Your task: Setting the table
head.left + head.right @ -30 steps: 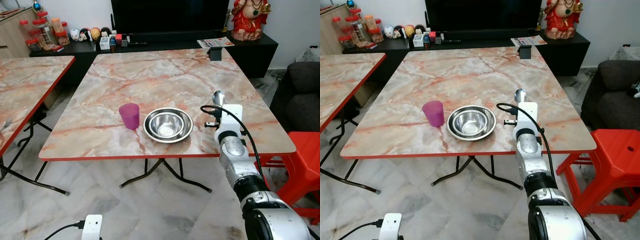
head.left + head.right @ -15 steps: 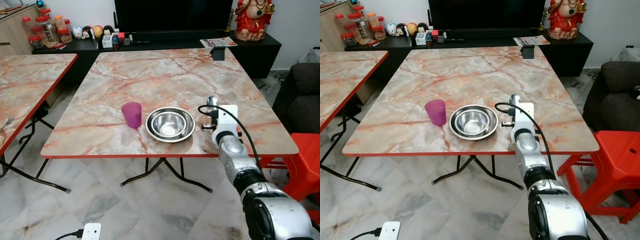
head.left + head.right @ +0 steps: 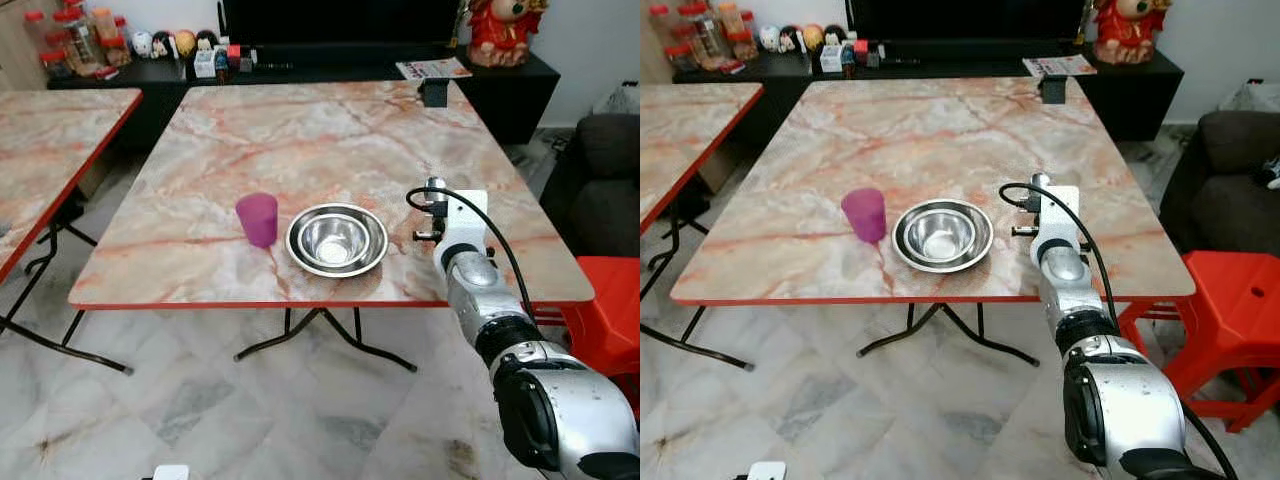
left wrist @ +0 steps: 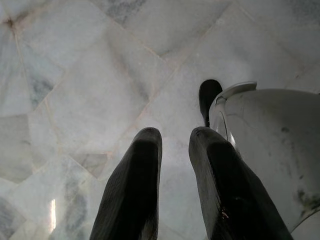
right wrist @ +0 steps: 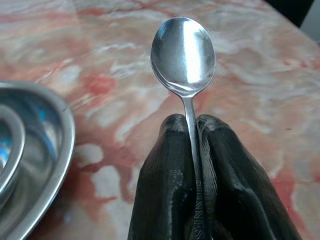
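A steel bowl (image 3: 337,240) sits near the front edge of the marble table (image 3: 300,140). A purple cup (image 3: 258,218) stands upright just left of it. My right gripper (image 3: 434,198) is low over the table to the right of the bowl, shut on the handle of a metal spoon (image 5: 183,50). The spoon's bowl points away from me, past the fingertips (image 5: 172,125). The steel bowl's rim (image 5: 55,150) lies close beside the spoon. My left gripper (image 4: 175,137) hangs over the floor, with a narrow gap between its fingers and nothing in it.
A second marble table (image 3: 50,150) stands at the left. A red plastic stool (image 3: 605,310) and a dark sofa (image 3: 605,180) are at the right. A black TV cabinet (image 3: 330,70) with jars and figurines runs along the back wall. A small dark object (image 3: 433,92) sits at the table's far right.
My right gripper has stayed over the table top beside the bowl, still holding the spoon. The head view has shifted a little; cup and bowl have stayed put.
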